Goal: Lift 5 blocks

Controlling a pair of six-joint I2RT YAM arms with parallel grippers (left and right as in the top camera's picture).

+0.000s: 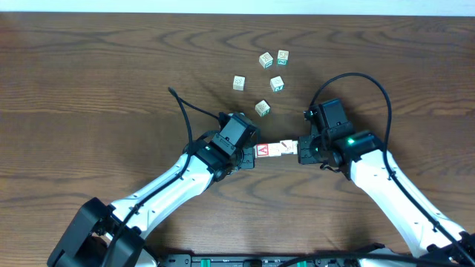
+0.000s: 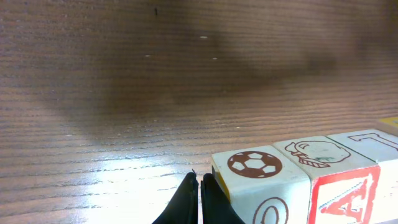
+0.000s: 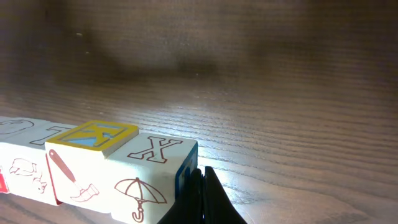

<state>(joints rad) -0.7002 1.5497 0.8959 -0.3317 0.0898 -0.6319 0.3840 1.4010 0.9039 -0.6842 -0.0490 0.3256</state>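
A short row of several pale blocks [image 1: 276, 150] lies end to end between my two grippers, its red "A" face [image 1: 262, 151] at the left end. My left gripper [image 1: 251, 153] is shut, and the side of its fingers presses the football-printed end block [image 2: 255, 165], next to the "A" block [image 2: 345, 199]. My right gripper [image 1: 300, 150] is also shut, with its fingers [image 3: 202, 180] against the blue end face of the "X" and umbrella block [image 3: 155, 155]. A yellow-backed block [image 3: 93, 135] sits slightly further back than its neighbours. Whether the row is off the table cannot be told.
Several loose alphabet blocks lie on the brown wooden table [image 1: 89, 81] behind the grippers, the nearest [image 1: 262, 108] just beyond the row and others at the back [image 1: 266, 59]. Both arms reach in from the near edge, each trailing a black cable [image 1: 356, 78].
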